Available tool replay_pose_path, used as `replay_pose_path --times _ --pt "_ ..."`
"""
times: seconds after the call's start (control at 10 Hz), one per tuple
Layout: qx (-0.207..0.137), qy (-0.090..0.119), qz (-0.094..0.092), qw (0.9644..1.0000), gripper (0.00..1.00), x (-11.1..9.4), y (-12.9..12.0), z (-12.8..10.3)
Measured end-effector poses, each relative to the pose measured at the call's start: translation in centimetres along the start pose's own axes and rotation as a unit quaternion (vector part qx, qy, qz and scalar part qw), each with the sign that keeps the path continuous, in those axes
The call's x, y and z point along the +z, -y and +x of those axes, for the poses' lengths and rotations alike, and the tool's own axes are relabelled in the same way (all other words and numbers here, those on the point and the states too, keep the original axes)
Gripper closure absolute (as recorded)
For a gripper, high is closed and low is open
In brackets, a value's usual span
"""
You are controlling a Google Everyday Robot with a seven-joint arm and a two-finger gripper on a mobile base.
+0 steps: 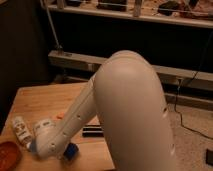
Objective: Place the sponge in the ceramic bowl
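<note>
The arm [131, 107] fills the middle and lower right of the frame and hides much of the surface [42, 100]. At the lower left, the gripper [42, 146] hangs low over the surface, its end blurred. Only a dark blue corner of the sponge [71, 151] shows from behind it. The frame's lower left corner cuts off the ceramic bowl [7, 156]. The arm covers the right end of the black bar [93, 131].
</note>
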Motion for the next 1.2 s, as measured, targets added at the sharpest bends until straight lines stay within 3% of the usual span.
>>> replay_pose_path --times 0.2,0.3,0.8,1.0,1.2 --pt "-0.003 0.001 0.012 0.9999 1.00 -2.6 1.4 -2.2" --pt "-0.013 0.002 0.016 0.9998 1.00 -4.4 2.3 -4.6" --pt "-0.052 0.019 0.021 0.9982 1.00 -7.2 5.0 -13.9" --pt "-0.077 0.028 0.022 0.9964 1.00 -8.7 4.8 -18.1" --pt "-0.103 0.037 0.013 0.9939 1.00 -9.5 2.8 -20.8"
